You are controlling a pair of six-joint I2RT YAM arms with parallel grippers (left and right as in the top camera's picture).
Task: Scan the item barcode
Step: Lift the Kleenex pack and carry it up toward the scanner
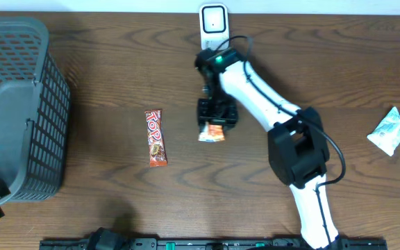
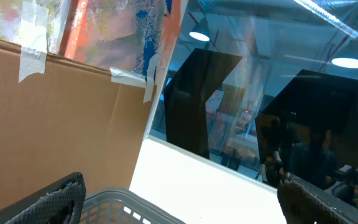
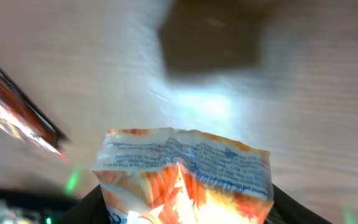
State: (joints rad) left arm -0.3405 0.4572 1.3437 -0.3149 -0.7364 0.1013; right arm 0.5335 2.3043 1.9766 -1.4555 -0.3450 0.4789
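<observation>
Snack packet point(image 3: 185, 168) half hidden in right hand point(image 1: 215, 122).

Right arm links point(image 1: 255, 83): white, rounded tubes.
Elbow joint point(image 1: 296, 151): black, blocky housing.
Cable point(image 1: 340, 156): black, thin, looping.
Wrist light point(image 1: 219, 60): green.
Left fingers point(image 2: 58, 200): dark, textured tips.

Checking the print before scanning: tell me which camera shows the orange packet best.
The right wrist view: the orange packet fills the lower frame, its blue printed strip visible though blurred. Overhead shows only a small end of it under the right gripper. The left wrist view does not show it.
</observation>
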